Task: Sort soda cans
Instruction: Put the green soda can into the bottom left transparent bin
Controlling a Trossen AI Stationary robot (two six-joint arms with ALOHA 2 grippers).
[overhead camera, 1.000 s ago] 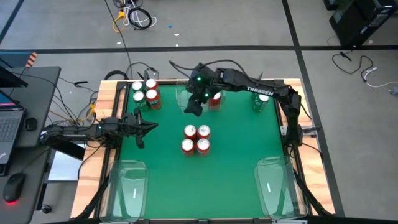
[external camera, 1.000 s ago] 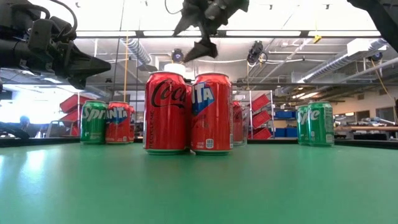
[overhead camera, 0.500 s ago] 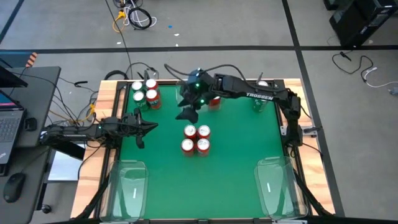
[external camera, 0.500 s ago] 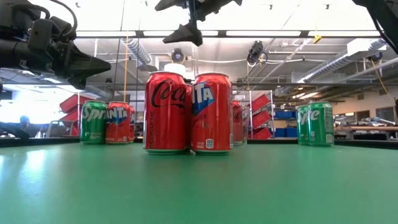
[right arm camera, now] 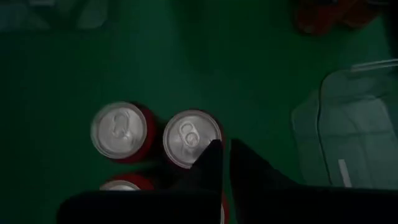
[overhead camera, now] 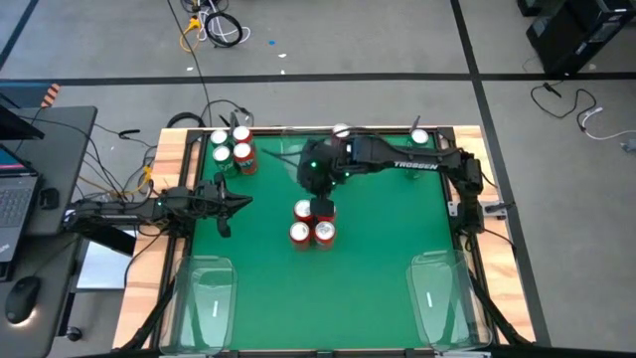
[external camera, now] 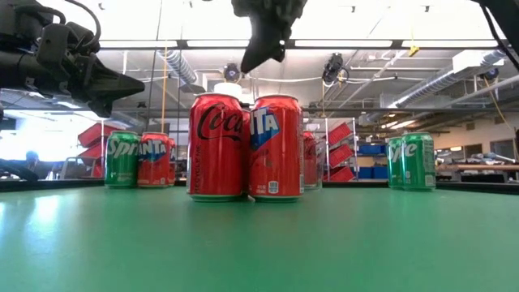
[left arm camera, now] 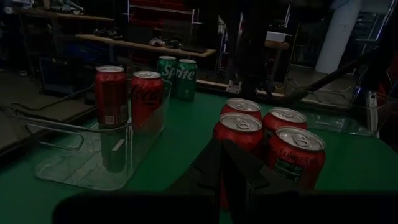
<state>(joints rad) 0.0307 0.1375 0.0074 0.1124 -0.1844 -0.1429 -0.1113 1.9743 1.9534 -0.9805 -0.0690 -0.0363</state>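
Right gripper (overhead camera: 322, 207) closed, empty, above red cans (overhead camera: 312, 222)

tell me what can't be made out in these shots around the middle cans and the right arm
- High view: the right gripper covers one can of the central red cluster; only three tops show.
- Low view: the two front red cans hide the cans behind them.
- Right wrist view: the third can is cut off by the gripper body.
- Low view: whether the shut jaws touch a can top; no contact is visible.
- High view: labels on the back-left cans, too small.
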